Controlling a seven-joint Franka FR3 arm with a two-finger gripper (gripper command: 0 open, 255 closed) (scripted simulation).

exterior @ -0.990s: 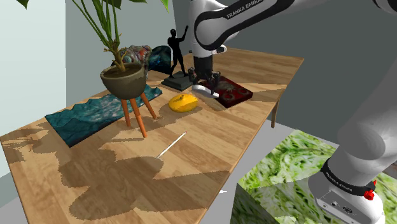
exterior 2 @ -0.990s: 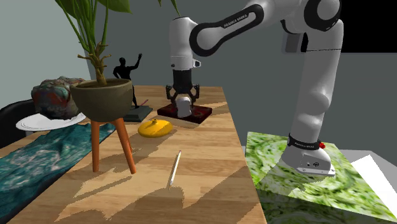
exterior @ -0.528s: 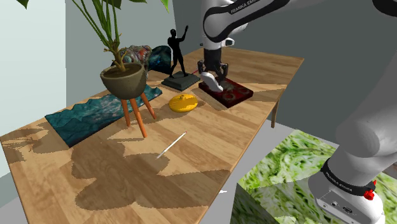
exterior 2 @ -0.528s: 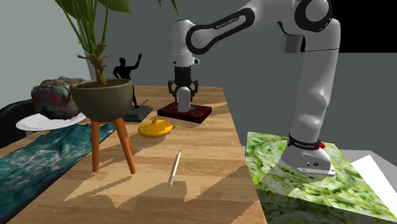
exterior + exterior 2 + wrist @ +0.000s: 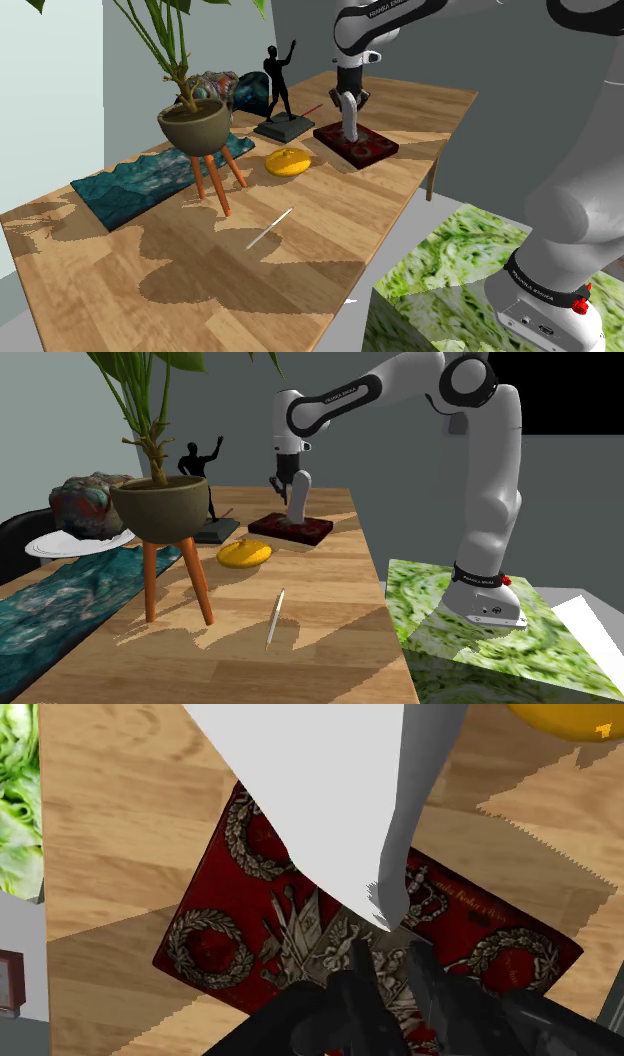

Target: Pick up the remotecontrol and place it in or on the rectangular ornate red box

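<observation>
Item: remote control (image 5: 351, 122) (drawn plain white-grey). We are seeing it standing upright, clasped at its upper end between the closed fingers of the gripper (image 5: 346, 100). Its lower end is hanging over the ornate red box (image 5: 375, 148), but we cannot tell whether it touches. The box is lying on the wooden table (image 5: 330, 220), near a yellow object (image 5: 287, 161) and a black figurine (image 5: 276, 85).
</observation>
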